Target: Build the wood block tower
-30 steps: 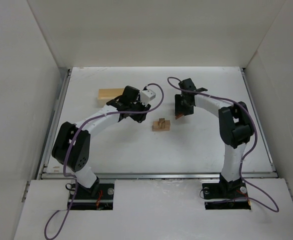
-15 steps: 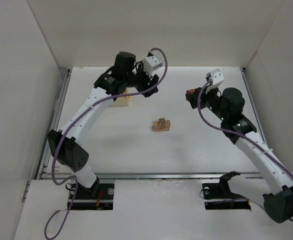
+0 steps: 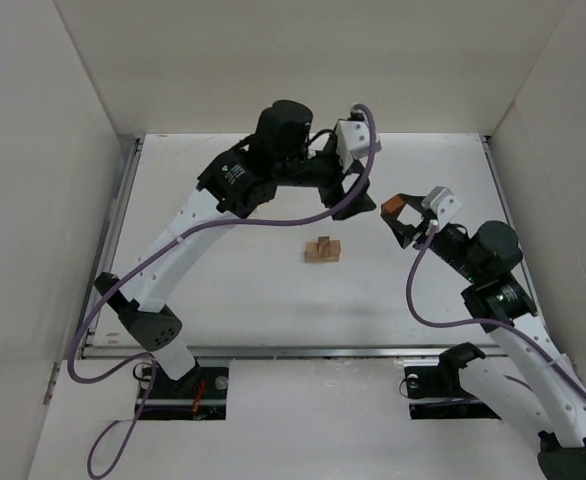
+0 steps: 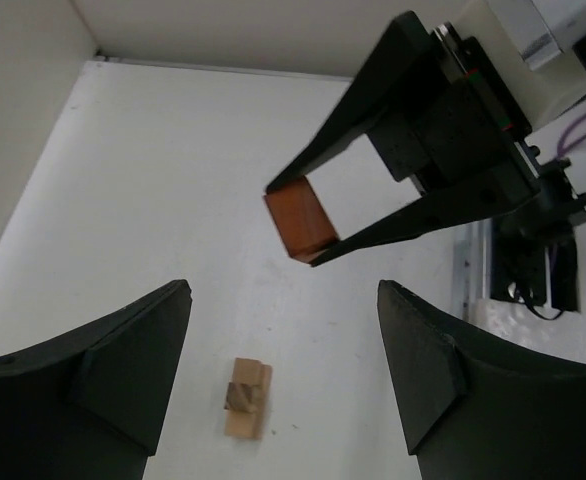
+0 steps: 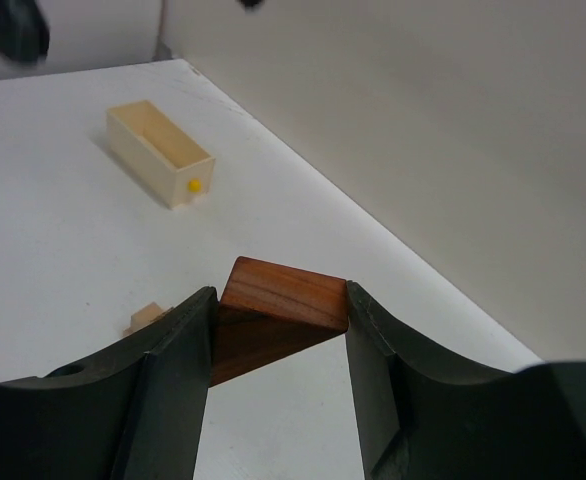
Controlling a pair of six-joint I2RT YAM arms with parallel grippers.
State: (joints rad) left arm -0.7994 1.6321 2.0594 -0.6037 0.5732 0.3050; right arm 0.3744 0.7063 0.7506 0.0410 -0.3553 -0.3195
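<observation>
Top external view: the wood block tower (image 3: 322, 249) stands near the middle of the white table (image 3: 223, 290), a pale tan base with a small darker piece on top. Nothing touches it. The left gripper (image 3: 358, 200) hangs at about 1 o'clock from the tower. The right gripper (image 3: 395, 215) is at about 2 o'clock from it, just beside the left one but apart.

In the left wrist view the left gripper (image 4: 283, 287) has its jaws spread wide with nothing between them. The tower (image 4: 247, 398) shows on the table at 6 o'clock below the gap. The right gripper (image 4: 295, 225) is at 12 o'clock, pinching a reddish-brown block (image 4: 299, 222) at its fingertips.

The right wrist view shows the jaws closed on that block (image 5: 283, 300), which sits tilted between the fingers. A pale yellow box (image 5: 163, 152) lies on the table at 11 o'clock from the block. A corner of the tower (image 5: 145, 319) peeks out at 9 o'clock.
</observation>
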